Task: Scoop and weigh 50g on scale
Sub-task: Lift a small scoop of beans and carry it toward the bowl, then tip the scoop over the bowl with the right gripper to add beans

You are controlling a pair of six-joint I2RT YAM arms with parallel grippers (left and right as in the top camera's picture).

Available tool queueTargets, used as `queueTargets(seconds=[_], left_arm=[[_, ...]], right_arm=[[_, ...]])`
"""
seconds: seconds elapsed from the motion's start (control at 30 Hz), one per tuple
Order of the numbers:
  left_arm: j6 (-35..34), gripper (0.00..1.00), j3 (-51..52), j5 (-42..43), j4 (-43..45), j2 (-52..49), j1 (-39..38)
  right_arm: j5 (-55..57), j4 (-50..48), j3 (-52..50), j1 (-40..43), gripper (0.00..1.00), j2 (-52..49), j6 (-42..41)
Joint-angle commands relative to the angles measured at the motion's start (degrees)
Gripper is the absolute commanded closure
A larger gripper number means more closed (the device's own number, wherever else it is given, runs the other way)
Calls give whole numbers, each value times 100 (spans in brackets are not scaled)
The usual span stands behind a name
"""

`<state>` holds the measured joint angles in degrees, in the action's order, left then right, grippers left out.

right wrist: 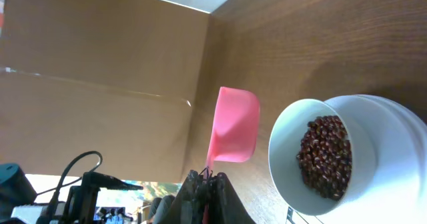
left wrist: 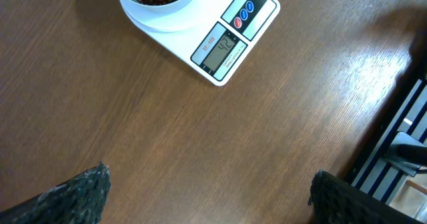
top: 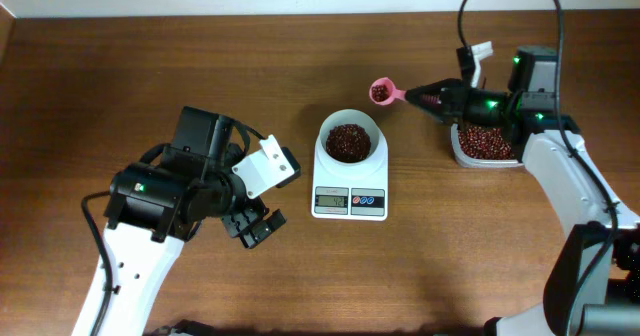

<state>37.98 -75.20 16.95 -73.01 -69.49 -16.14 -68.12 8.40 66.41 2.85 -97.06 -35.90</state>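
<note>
The white scale stands mid-table with its round white bowl holding dark red-brown beans. My right gripper is shut on the handle of a pink spoon. The spoon carries a few beans and hovers just right of and behind the bowl. In the right wrist view the spoon shows its underside beside the bowl, with the beans inside. My left gripper is open and empty, left of the scale. In the left wrist view its fingers stand wide apart over bare table, with the scale ahead.
A clear tub of the same beans sits at the right under my right arm. The table's front edge and dark equipment show at the right of the left wrist view.
</note>
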Motion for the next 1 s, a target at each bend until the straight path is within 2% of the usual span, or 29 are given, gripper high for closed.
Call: queueTargets(seconds=[0.0, 0.4, 0.6, 0.77, 0.9, 0.97], left_arm=[[90, 1, 17, 17, 7, 9, 28], [90, 1, 17, 20, 7, 9, 28], [90, 1, 17, 20, 7, 9, 28], [90, 1, 17, 17, 7, 9, 28], [90, 1, 17, 20, 7, 9, 28], [90, 1, 17, 17, 7, 9, 28]], right_arm=[[223, -101, 28, -236, 96, -39, -240], [584, -184, 28, -439, 96, -39, -219], [691, -103, 28, -442, 96, -39, 1556], [758, 579, 28, -442, 96, -39, 3130], [1261, 643, 28, -664, 96, -39, 3676], [1882, 678, 28, -938, 96, -39, 3753]])
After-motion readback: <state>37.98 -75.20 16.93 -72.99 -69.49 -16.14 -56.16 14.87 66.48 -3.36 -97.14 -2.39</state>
